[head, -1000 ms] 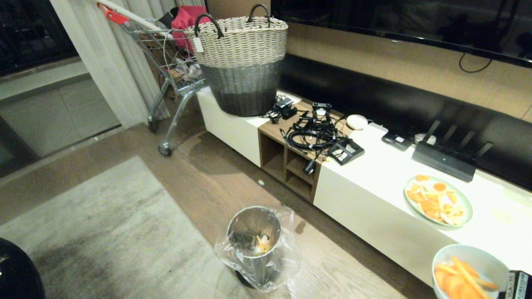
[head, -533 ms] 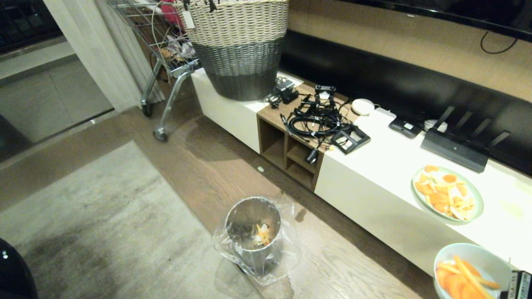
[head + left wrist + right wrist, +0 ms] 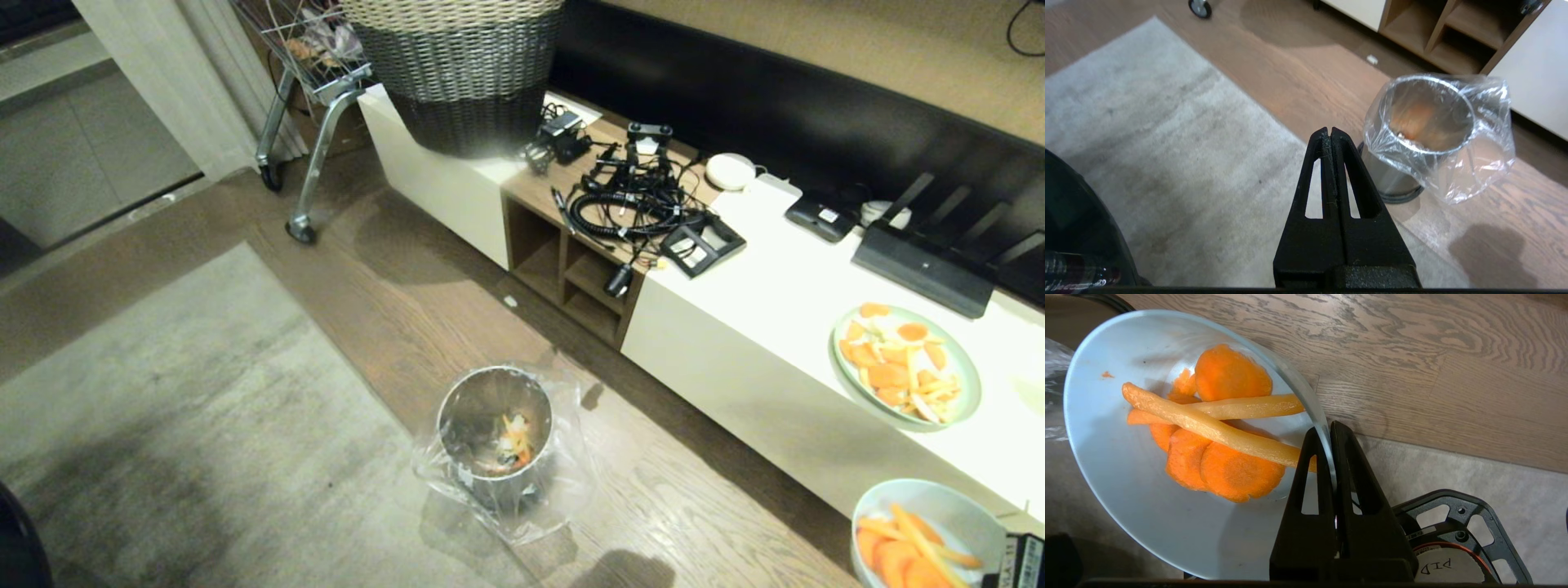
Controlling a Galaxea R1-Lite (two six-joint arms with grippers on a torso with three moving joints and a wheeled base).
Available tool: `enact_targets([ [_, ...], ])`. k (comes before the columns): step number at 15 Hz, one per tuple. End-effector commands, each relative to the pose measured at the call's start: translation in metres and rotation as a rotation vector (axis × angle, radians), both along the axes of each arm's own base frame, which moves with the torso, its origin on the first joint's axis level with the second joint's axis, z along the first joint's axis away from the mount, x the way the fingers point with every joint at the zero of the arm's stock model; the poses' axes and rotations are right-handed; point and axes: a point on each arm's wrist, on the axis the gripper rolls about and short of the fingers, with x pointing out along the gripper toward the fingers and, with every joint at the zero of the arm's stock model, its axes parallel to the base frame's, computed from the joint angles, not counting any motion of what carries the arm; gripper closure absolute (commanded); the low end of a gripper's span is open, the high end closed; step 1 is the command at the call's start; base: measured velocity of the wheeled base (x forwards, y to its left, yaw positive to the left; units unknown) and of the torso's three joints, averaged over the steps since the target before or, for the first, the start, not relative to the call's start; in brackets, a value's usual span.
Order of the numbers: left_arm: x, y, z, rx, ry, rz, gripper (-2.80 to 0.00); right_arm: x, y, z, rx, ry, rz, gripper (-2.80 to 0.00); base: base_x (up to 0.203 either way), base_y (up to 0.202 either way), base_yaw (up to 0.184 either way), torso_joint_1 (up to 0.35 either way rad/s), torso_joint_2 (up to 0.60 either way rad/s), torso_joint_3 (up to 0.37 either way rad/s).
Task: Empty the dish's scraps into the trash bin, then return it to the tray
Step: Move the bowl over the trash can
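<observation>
The dish (image 3: 947, 496), a small white bowl, hangs at the lower right of the head view, over the wood floor in front of the cabinet. Orange scraps (image 3: 898, 555) lie in it. In the right wrist view my right gripper (image 3: 1327, 430) is shut on the rim of the dish (image 3: 1114, 469), with the slices and strips of scraps (image 3: 1220, 457) piled inside. The trash bin (image 3: 494, 441), shiny metal with a clear liner, stands on the floor to the left of the dish and holds some scraps. My left gripper (image 3: 1329, 131) is shut and empty, above the rug beside the trash bin (image 3: 1425, 118). The tray is out of view.
A long white cabinet (image 3: 759, 327) runs along the right, bearing a pale green plate (image 3: 849, 376) of orange pieces, a router (image 3: 922, 261), tangled cables (image 3: 637, 204) and a woven basket (image 3: 465, 73). A shopping cart (image 3: 310, 49) stands at the back. A grey rug (image 3: 163, 425) covers the floor at left.
The whole head view has tipped downward, so basket, cabinet and bin sit higher in the picture; the camera moved, not the things. The dish stays gripped at the lower right.
</observation>
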Motion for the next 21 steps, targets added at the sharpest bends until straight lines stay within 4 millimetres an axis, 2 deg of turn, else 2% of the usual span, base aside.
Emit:
enact_targets([
  [1,0.000,0.000,0.000,-0.001,-0.002,0.000,0.00,0.000,0.000,-0.001,0.000,0.005,0.000,0.00,0.000,0.000,0.000,0.006,0.01,-0.189],
  [12,0.000,0.000,0.000,0.004,-0.002,0.000,0.00,0.000,0.002,0.000,0.002,0.003,0.017,0.00,0.000,0.000,0.000,0.002,0.00,-0.199],
  [16,0.000,0.000,0.000,0.000,-0.002,0.006,0.00,0.004,0.004,0.005,0.002,-0.018,0.019,0.00,0.000,0.000,0.000,0.002,0.00,-0.067],
  [19,0.000,0.000,0.000,0.000,-0.002,0.006,0.00,0.010,0.006,0.012,-0.063,-0.034,0.116,0.00,0.000,0.000,0.000,0.000,0.00,0.000],
  [21,0.000,0.000,0.000,-0.001,-0.002,0.006,0.00,0.023,0.011,0.021,-0.116,-0.066,0.200,0.00,0.000,0.000,0.000,0.000,0.00,0.000],
])
